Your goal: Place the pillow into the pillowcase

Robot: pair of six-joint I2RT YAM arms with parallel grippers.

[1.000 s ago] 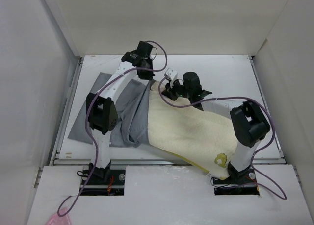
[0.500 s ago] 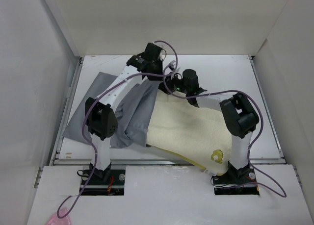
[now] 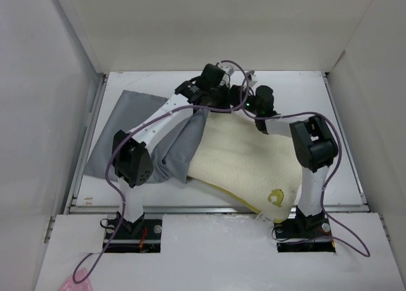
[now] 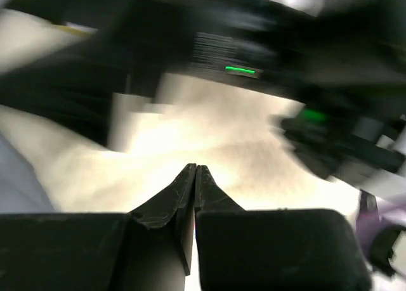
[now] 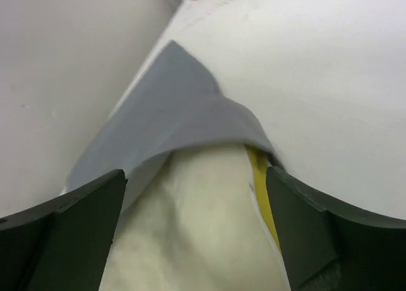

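Note:
The cream pillow lies slanted across the table, its yellow logo at the near right end. The grey pillowcase spreads to its left. In the right wrist view the pillowcase arches over the pillow's far end, and the yellow edge band shows. My right gripper is open, its fingers standing either side of that end. My left gripper is shut above the pillow, with nothing visible between its tips. Both grippers crowd together at the back.
White enclosure walls stand on the left, right and back. A raised rim runs along the table's near edge. Purple cables loop off both arms. The right arm's black body fills the left wrist view close ahead.
My right gripper has opened. My left wrist has moved right and my right wrist toward the back, the pillowcase edge has come along over the pillow's far end, and the pillow's near end has shifted left.

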